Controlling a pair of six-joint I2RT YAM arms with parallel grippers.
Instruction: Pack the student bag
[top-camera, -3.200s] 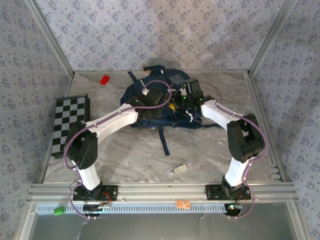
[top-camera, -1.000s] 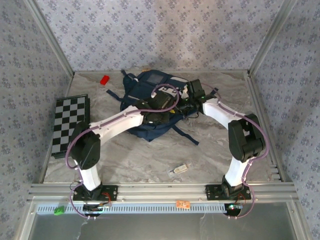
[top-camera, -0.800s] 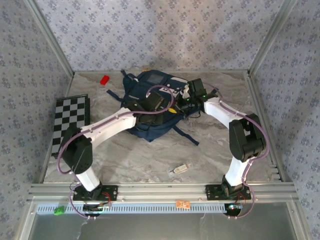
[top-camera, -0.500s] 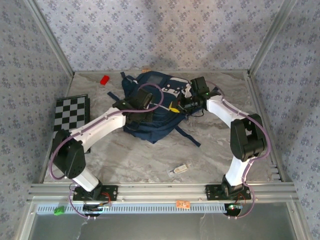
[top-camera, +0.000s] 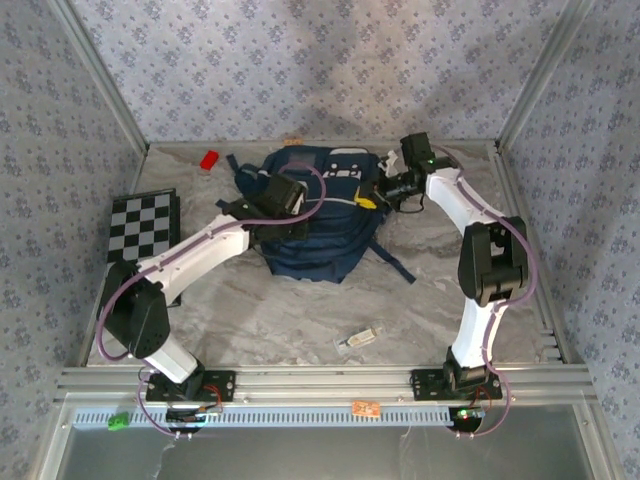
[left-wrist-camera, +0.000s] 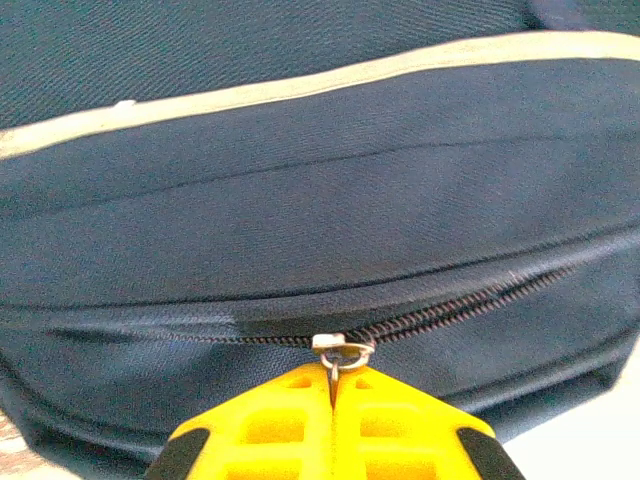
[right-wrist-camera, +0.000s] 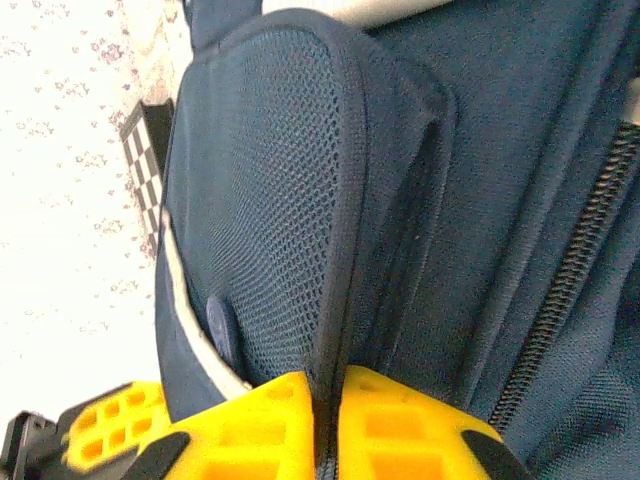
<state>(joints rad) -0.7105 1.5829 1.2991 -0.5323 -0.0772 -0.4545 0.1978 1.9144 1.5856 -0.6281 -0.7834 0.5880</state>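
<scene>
The student bag (top-camera: 325, 225), navy with white trim, lies at the back middle of the table, its dark straps (top-camera: 396, 263) trailing to the right. My left gripper (top-camera: 290, 208) rests on the bag's left side. In the left wrist view its yellow fingers (left-wrist-camera: 270, 425) are shut on the metal zipper pull (left-wrist-camera: 340, 352) of a partly open zipper. My right gripper (top-camera: 372, 197) is at the bag's right upper side. Its yellow fingers (right-wrist-camera: 410, 420) pinch the dark bound edge of a mesh side pocket (right-wrist-camera: 270, 200).
A black-and-white checkerboard (top-camera: 140, 225) lies at the left edge. A small red block (top-camera: 209, 159) sits at the back left. A small clear item (top-camera: 360, 339) lies near the front middle. Metal frame posts stand at the back corners.
The bag has been turned a little. The right gripper has moved a little toward the back right, and the left gripper stays on the bag's left side.
</scene>
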